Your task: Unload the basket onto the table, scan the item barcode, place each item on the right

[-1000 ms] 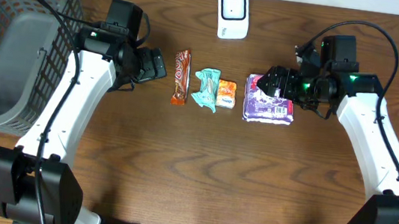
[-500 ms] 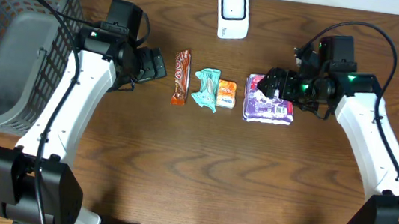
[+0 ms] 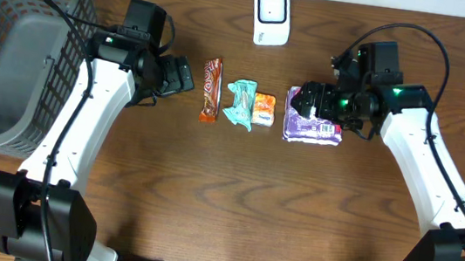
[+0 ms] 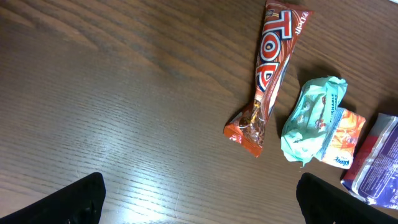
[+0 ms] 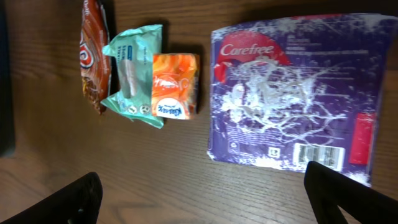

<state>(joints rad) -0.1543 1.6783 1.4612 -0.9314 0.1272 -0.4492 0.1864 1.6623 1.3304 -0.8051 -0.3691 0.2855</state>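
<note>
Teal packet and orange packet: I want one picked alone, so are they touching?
Touching. The left wrist view shows the teal packet overlapping one edge of the orange packet, with no gap between them; the right wrist view agrees.

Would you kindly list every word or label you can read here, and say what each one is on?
"Carefree": on the purple pack.
"TOP": on the brown bar; its smaller lettering is unreadable.
Orange pack: logo too blurred to read.
Teal pack: print too small to read.
Purple pack's fine print: too small to read.
</note>
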